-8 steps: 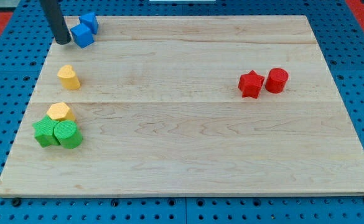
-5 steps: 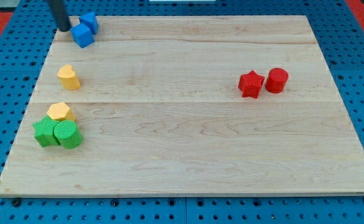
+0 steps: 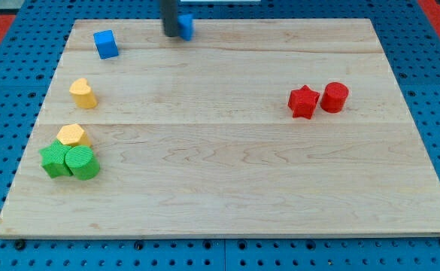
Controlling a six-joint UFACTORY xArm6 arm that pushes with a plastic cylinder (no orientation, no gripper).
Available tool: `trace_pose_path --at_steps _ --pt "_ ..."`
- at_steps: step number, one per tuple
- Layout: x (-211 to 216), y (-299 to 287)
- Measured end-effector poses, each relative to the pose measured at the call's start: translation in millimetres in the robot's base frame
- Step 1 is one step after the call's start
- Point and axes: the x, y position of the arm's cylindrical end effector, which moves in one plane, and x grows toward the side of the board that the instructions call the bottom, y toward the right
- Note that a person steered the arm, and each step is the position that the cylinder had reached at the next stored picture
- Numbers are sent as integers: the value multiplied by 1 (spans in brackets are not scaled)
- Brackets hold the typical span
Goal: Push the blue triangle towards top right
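The blue triangle (image 3: 186,27) lies at the board's top edge, left of centre, partly hidden by my rod. My tip (image 3: 171,35) touches its left side. A blue cube (image 3: 105,44) sits alone near the top left corner, well to the left of my tip.
A yellow block (image 3: 83,93) and a yellow hexagon (image 3: 72,135) lie along the left side. Two green blocks (image 3: 69,161) sit below the hexagon. A red star (image 3: 303,102) and a red cylinder (image 3: 335,97) sit at the right. The wooden board (image 3: 227,188) lies on a blue pegboard.
My tip has moved from the top left corner to the right along the top edge, carrying the blue triangle away from the blue cube. The cube shifted slightly.
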Motion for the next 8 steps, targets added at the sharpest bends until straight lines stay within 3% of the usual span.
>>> trace_pose_path --at_steps 1,2,3,6,7,8 --pt "2 24" --pt "-7 -55" --pt "-34 -49" --pt "-11 189" --pt "1 163" --pt "41 140"
